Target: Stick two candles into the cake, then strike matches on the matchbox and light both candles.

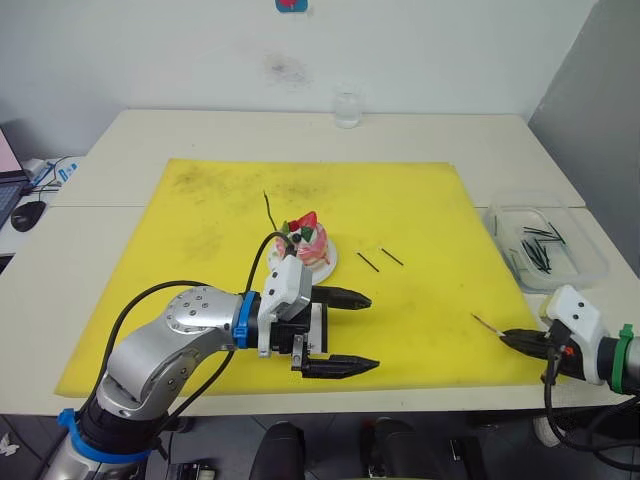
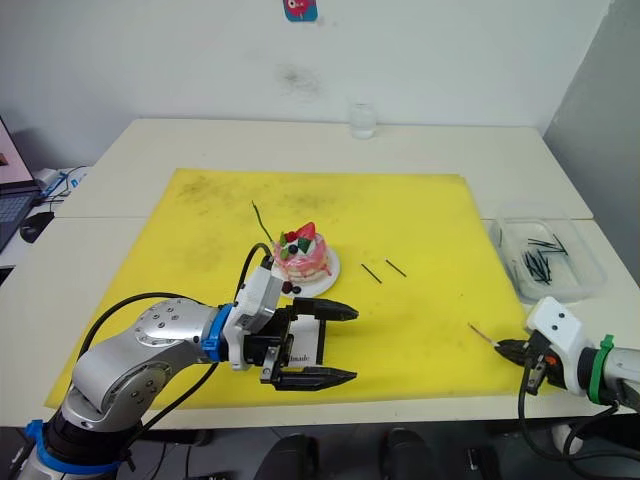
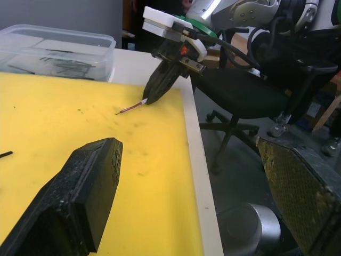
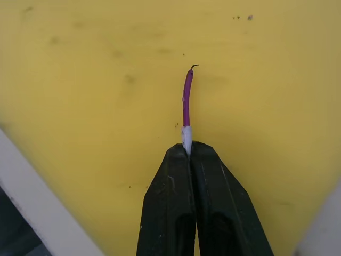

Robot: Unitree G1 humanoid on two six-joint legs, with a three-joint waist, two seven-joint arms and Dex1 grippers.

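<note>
The pink cake (image 1: 310, 245) sits on its white plate (image 1: 330, 262) in the middle of the yellow mat. The wavy green candle (image 1: 270, 208) rises from the cake's far left side, leaning away. My left gripper (image 1: 370, 332) is open just in front of the cake. The white matchbox (image 2: 305, 348) lies between the bases of its fingers. Two matches (image 1: 368, 262) (image 1: 392, 257) lie on the mat right of the cake. My right gripper (image 1: 515, 340) hovers at the mat's near right corner. It is shut on the pale end of the purple candle (image 4: 187, 101), which points toward the cake.
A clear plastic box (image 1: 590, 262) with several dark matches stands on the table right of the mat. A glass (image 1: 347, 107) stands at the table's far edge. A mouse (image 1: 28, 213) and cables lie at the far left. An office chair (image 3: 234, 96) stands beyond the table's right edge.
</note>
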